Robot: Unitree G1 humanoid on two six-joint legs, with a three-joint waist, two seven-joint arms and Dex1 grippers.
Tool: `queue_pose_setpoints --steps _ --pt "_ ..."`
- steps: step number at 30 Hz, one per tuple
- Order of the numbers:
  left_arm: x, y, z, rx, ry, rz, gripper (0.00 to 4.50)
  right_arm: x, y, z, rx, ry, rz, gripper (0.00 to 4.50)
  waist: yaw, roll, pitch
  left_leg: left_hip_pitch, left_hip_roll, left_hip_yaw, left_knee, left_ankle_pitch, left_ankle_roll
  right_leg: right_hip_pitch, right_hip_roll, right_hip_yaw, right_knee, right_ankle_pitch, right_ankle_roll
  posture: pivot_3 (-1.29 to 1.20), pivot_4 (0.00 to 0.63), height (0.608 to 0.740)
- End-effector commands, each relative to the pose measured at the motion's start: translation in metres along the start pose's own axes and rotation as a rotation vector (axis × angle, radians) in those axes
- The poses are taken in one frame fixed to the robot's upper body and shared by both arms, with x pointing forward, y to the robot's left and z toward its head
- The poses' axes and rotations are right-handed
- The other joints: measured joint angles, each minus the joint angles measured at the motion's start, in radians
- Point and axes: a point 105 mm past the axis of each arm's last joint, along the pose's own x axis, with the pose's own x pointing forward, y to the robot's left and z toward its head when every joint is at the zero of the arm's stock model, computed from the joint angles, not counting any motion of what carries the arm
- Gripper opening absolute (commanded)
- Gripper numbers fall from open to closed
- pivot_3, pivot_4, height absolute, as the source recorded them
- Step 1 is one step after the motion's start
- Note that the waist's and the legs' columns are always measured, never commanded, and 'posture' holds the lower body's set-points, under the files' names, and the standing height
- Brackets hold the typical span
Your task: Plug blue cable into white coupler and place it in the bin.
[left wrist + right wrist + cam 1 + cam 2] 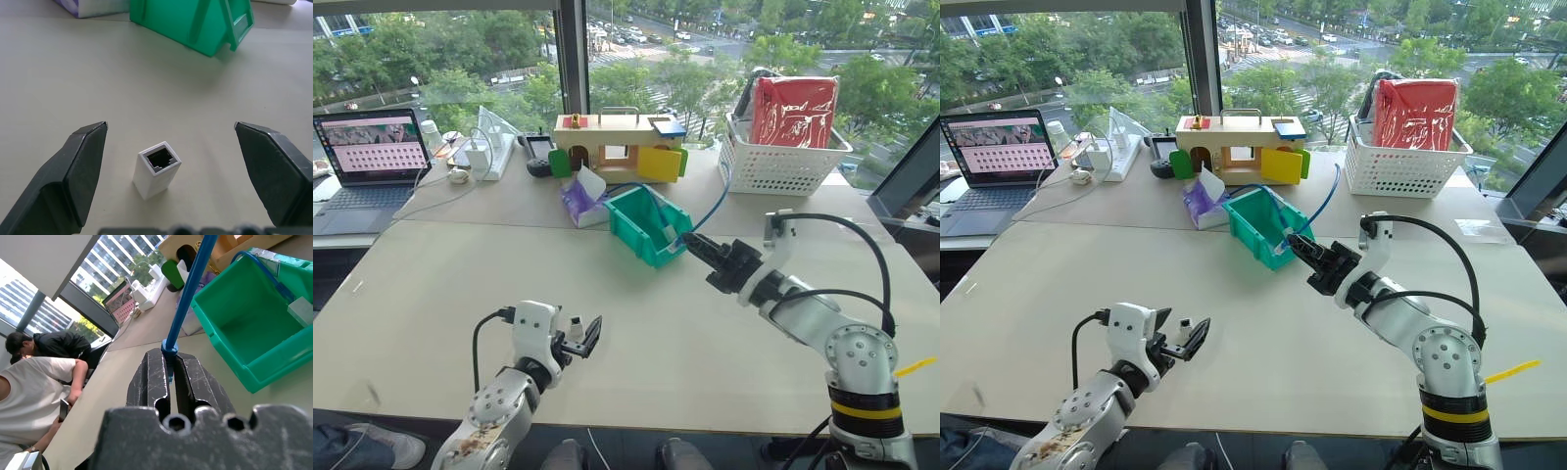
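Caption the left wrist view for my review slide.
Open left gripper brackets the white coupler, socket facing the camera, with the bin beyond.

Bin [646, 227] near the table's [431, 294] middle, toward the far edge. Just left of it, a tissue pack [579, 204]; directly behind, a toy house [617, 145]. Lattice basket [781, 162] at the far right corner; laptop [367, 157] at the far left corner, with power adapters [480, 155] between it and the toy house. Blue cable [710, 211] arching from the bin's right side toward the basket. White coupler [156, 169] upright near the front edge, left of centre, before the bin.
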Motion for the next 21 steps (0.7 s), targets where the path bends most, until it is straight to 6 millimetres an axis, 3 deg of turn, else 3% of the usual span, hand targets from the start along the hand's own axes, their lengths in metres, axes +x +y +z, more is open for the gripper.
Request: queue_pose_setpoints --steps 1,8,12,19,21 --pt "0.005 0.000 -0.005 0.016 0.031 0.025 4.48 -0.005 0.010 0.014 -0.021 -0.057 0.026 0.00 -0.001 0.000 0.000 0.000 0.000 0.000 0.000 0.000 0.000 0.000 0.000 0.000 0.000 0.000 0.000 0.00 0.150 0.735" --pt "0.009 0.011 -0.026 0.078 0.143 0.101 4.48 -0.008 0.007 0.017 -0.035 -0.054 0.019 0.00 0.000 0.000 0.000 0.000 0.000 0.000 0.000 0.000 0.000 0.000 0.000 0.000 0.000 0.000 -0.002 0.00 0.150 0.735" --pt "0.009 0.011 -0.030 0.107 0.161 0.103 3.35 -0.010 0.004 0.019 -0.042 -0.054 0.015 0.00 -0.003 0.000 0.000 0.000 0.000 -0.001 0.000 0.000 0.000 0.000 0.000 0.000 0.000 -0.001 -0.004 0.00 0.150 0.735" --pt "0.010 0.023 -0.023 0.172 0.136 0.096 0.74 -0.009 0.003 0.017 -0.036 -0.071 0.012 0.00 -0.001 0.000 0.000 0.000 0.000 -0.001 0.000 0.000 0.000 0.000 -0.001 0.000 0.000 -0.003 -0.007 0.00 0.150 0.735" --pt "0.012 0.023 -0.019 0.190 0.107 0.049 0.73 -0.009 0.002 0.017 -0.036 -0.077 0.011 0.00 -0.001 0.000 0.000 0.000 0.000 -0.001 0.000 0.000 0.000 0.000 -0.001 0.000 0.000 -0.003 -0.007 0.00 0.150 0.735"
